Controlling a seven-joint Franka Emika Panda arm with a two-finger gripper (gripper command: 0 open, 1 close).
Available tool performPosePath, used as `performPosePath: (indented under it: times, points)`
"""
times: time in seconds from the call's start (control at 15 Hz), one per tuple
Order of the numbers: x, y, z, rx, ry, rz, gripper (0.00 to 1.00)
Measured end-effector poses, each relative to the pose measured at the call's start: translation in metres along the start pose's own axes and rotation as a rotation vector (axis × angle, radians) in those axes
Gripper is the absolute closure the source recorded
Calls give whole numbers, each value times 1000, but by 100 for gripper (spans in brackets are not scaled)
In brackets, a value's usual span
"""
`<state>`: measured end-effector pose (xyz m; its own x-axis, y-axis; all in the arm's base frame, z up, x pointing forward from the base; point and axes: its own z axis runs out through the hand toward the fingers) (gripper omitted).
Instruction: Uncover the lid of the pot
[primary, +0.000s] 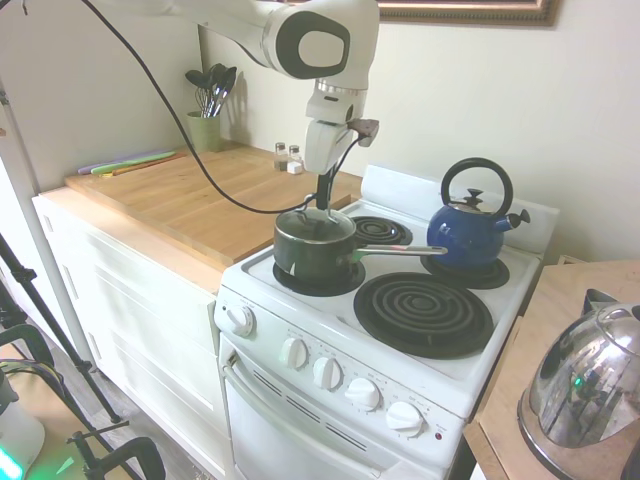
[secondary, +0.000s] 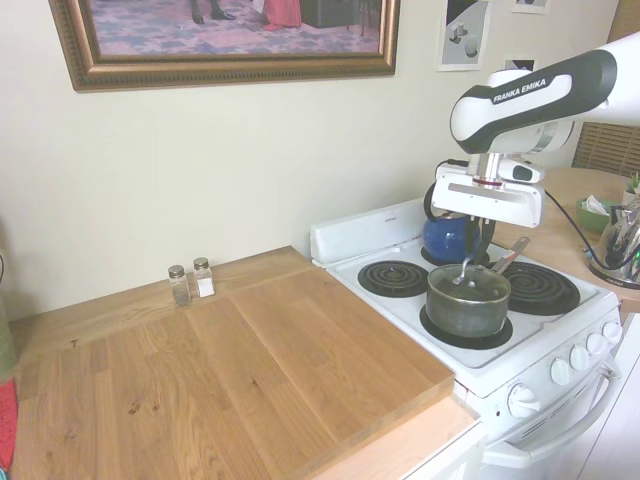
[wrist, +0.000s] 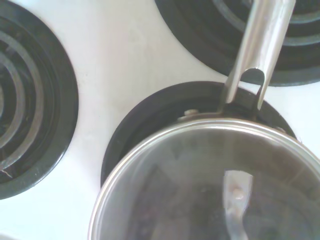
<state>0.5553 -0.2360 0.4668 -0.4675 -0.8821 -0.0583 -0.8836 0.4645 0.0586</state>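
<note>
The dark green pot (primary: 312, 252) stands on the front-left burner of the white stove, with its long silver handle (primary: 400, 250) pointing right toward the blue kettle. The glass lid (wrist: 210, 185) with its silver rim lies at the pot's mouth, and I cannot tell whether it rests on the rim or hangs just above it. My gripper (primary: 321, 200) comes straight down over the pot's middle, and its dark fingers are shut on the lid's loop handle (secondary: 463, 272). The wrist view shows the lid from close above, with the loop handle (wrist: 235, 200) at the bottom edge.
A blue kettle (primary: 472, 225) sits on the back-right burner, close to the tip of the pot's handle. A shiny steel kettle (primary: 590, 385) stands on the counter at right. A wooden countertop (secondary: 230, 370) with salt and pepper shakers (secondary: 190, 282) lies left of the stove.
</note>
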Motion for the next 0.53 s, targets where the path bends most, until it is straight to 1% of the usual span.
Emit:
performPosePath:
  times: [0.13,0.27,0.33,0.4,0.53]
  points:
    - [1,6,-13,20,8,-5,100]
    - [-4,25,-46,70,27,-19,100]
    - [-13,41,-65,98,40,-27,100]
    - [-31,61,-84,128,57,-39,100]
    - [-85,106,-116,187,96,-75,100]
